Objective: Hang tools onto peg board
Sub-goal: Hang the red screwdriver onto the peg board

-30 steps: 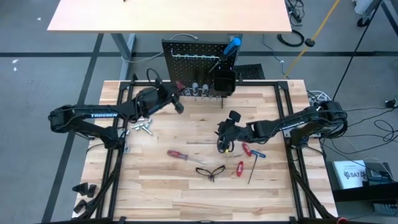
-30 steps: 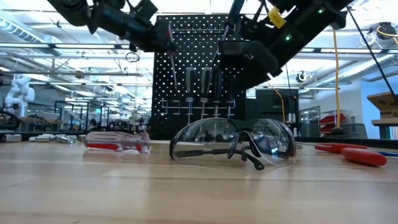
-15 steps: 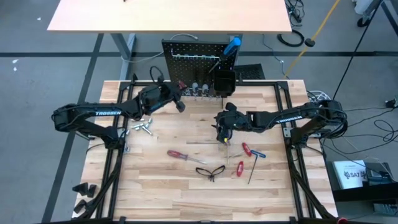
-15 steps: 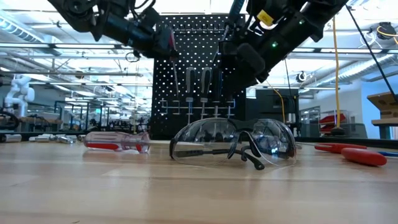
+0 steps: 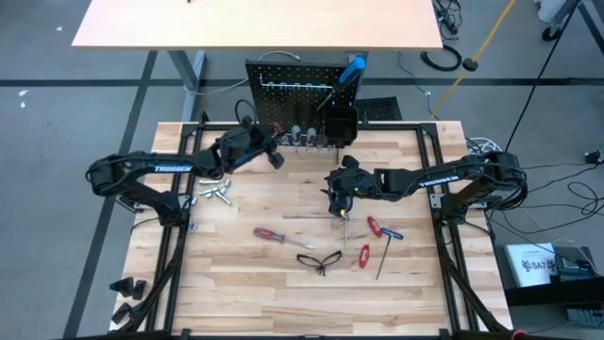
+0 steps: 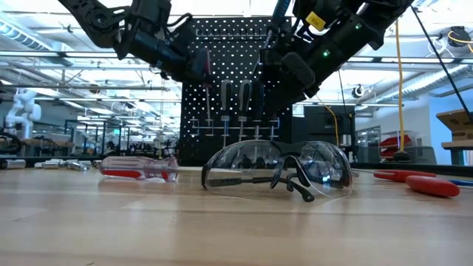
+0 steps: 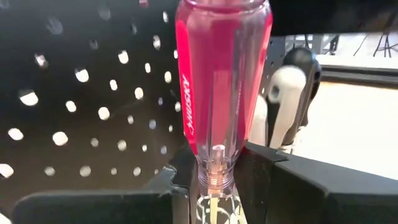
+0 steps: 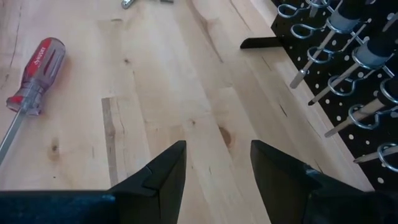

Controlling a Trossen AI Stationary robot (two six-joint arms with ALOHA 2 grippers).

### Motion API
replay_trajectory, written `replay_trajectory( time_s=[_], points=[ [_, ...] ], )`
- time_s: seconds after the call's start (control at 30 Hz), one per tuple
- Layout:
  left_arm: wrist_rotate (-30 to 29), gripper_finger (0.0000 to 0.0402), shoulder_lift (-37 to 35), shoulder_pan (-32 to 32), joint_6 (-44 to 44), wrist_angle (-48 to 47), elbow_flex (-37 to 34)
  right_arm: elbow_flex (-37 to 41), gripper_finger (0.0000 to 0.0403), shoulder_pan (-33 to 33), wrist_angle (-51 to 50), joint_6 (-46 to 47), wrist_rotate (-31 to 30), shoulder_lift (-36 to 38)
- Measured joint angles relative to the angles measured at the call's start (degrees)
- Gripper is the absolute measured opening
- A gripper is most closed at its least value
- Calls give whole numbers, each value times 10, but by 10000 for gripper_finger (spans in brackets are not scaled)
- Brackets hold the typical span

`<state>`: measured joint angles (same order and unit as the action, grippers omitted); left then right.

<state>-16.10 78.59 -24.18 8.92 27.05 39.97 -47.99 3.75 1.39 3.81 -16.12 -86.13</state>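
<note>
Two arms at work over the wooden surface point(image 5: 245, 274). Left pincer point(image 5: 274, 156), upper centre-left of the high view, is clamped on a red-handled screwdriver point(image 7: 221, 81); the wrist view shows the translucent handle pinched between both fingers, close against the peg board point(image 5: 297, 80). The board stands upright at the top centre of the high view, with its square black bin point(image 5: 339, 125) on the right side and a blue-handled tool point(image 5: 354, 66) at its upper right corner. Several tools already hang in the lower row of hooks point(image 6: 236, 111).

Right pincer point(image 5: 337, 201), centre of the high view, hovers above the surface with fingers apart and nothing between them.

Loose on the surface: a second red screwdriver point(image 5: 276, 236) lower centre, black-framed glasses point(image 5: 319, 259) just below it, red-handled hex keys point(image 5: 375, 229) to the right, small silver metal pieces point(image 5: 215, 193) at centre-left.
</note>
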Motion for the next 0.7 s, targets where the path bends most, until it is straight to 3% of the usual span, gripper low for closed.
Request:
replay_trajectory(
  time_s=[0.57, 0.7],
  points=[
    [34, 72, 101, -33, -27, 47, 0, 0, 171, 0, 1, 4, 0, 0],
    [40, 107, 113, -33, -27, 72, 0, 0, 171, 0, 1, 4, 0, 0]
  ],
)
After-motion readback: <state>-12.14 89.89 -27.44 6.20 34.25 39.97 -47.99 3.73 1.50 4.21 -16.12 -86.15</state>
